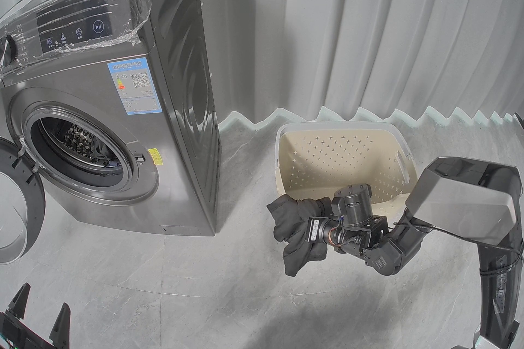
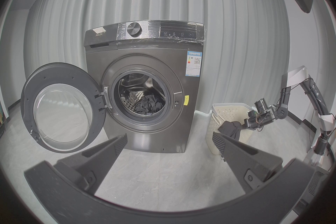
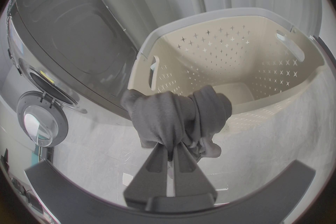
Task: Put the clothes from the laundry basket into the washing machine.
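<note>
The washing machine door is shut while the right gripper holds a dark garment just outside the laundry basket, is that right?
Not quite: the washing machine door is swung open, as the left wrist view shows. The right gripper does hold the dark garment just outside the laundry basket.

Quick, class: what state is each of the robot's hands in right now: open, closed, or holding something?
Left hand: open, holding nothing.
Right hand: closed on a dark grey garment.
</note>
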Robot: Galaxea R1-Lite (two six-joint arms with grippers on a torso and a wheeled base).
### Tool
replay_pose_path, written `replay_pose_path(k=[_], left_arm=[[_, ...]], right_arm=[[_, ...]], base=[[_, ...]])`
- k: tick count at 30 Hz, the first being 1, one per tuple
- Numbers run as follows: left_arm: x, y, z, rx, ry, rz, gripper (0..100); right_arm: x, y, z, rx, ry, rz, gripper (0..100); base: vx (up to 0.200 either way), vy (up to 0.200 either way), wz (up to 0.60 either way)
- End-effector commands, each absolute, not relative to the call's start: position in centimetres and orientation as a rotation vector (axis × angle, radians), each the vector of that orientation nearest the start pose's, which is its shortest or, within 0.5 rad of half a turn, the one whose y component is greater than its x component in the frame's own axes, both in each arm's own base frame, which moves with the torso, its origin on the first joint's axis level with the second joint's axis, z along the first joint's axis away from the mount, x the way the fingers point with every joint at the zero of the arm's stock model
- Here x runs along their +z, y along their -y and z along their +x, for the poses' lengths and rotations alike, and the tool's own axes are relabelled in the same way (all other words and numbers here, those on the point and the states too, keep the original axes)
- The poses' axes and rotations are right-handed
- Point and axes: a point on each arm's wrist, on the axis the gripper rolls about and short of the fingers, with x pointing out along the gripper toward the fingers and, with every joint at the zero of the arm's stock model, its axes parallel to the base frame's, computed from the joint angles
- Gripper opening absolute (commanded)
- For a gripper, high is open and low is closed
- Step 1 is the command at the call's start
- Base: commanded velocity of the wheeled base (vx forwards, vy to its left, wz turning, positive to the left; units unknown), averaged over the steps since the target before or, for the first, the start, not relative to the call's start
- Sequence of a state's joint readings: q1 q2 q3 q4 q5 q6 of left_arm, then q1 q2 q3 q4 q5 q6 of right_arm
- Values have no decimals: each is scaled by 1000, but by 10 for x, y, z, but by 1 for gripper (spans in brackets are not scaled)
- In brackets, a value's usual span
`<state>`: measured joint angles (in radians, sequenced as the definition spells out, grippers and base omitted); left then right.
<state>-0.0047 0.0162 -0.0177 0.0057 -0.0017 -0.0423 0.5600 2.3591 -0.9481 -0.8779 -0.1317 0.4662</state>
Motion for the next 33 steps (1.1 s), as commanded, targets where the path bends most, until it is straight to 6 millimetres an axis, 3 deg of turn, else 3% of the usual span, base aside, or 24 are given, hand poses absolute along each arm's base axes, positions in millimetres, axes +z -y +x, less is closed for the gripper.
replay_pose_path(k=[1, 8, 11, 15, 21, 29, 33], left_arm=[[76, 0, -23, -6, -6, -43, 100], [76, 0, -23, -6, -6, -43, 100], [76, 0, -23, -6, -6, -43, 100], [76, 0, -23, -6, -6, -43, 100], [76, 0, -23, -6, -6, -43, 100], [76, 0, -23, -6, -6, -43, 100], [76, 0, -23, -6, -6, -41, 100]], right_arm=[[42, -204, 319, 336, -535, 287, 0], [81, -192, 289, 373, -478, 312, 0], [109, -193, 264, 481, -403, 351, 0], [119, -193, 244, 539, -373, 360, 0], [119, -189, 244, 540, -341, 368, 0], [135, -186, 245, 568, -194, 351, 0], [152, -179, 236, 588, -91, 331, 0]], base=[[0, 0, 0], [0, 0, 0], [0, 0, 0], [0, 0, 0], [0, 0, 0], [0, 0, 0], [0, 0, 0]])
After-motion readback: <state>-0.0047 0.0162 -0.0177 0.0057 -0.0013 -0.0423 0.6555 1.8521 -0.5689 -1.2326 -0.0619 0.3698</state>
